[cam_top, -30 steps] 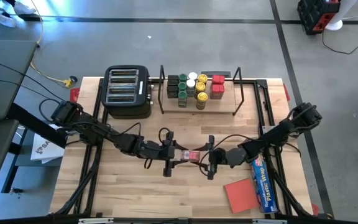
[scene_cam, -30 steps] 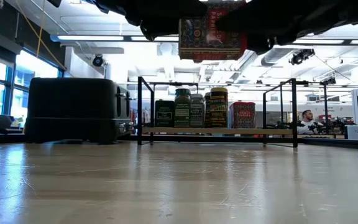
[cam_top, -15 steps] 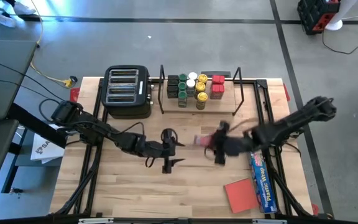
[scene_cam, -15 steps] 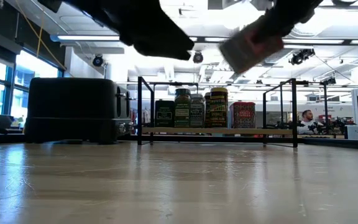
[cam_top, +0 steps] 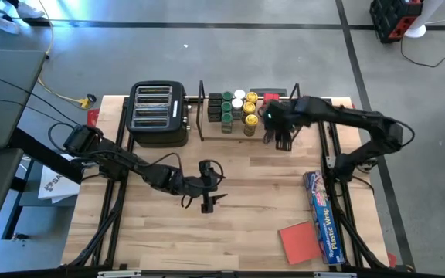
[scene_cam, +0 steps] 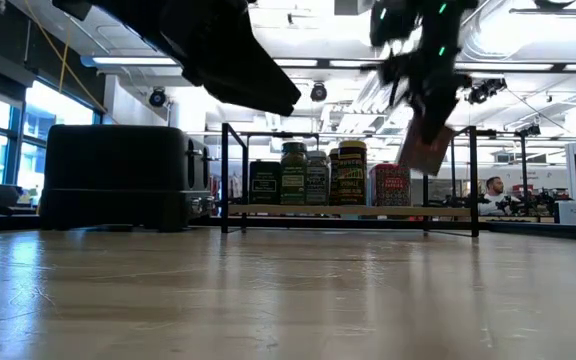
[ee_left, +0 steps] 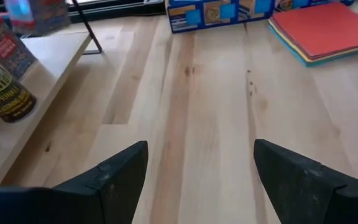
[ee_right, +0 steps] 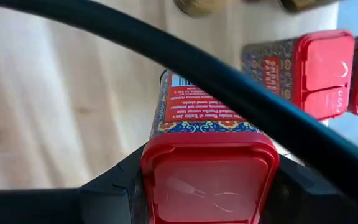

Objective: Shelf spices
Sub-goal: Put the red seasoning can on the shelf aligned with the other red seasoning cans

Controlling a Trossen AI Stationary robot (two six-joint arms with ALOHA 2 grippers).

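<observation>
Right gripper (cam_top: 278, 130) has swung from mid-worktop to the shelf (cam_top: 293, 137) at the back edge, jaws clamped on a red tin (ee_right: 209, 158), held tilted above the board beside the shelved jars (cam_top: 235, 110). Left gripper (cam_top: 209, 185) stays mid-worktop, jaws wide, empty.

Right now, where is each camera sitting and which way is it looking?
High view: overhead, looking down on table, both arms, shelf.
Low view: tabletop height, facing the shelf; arms overhead.
Left wrist view: on the left arm, over bare table; open left claw.
Right wrist view: on the right arm; right claw holding red tin.
Shared: the red tin also shows low.
</observation>
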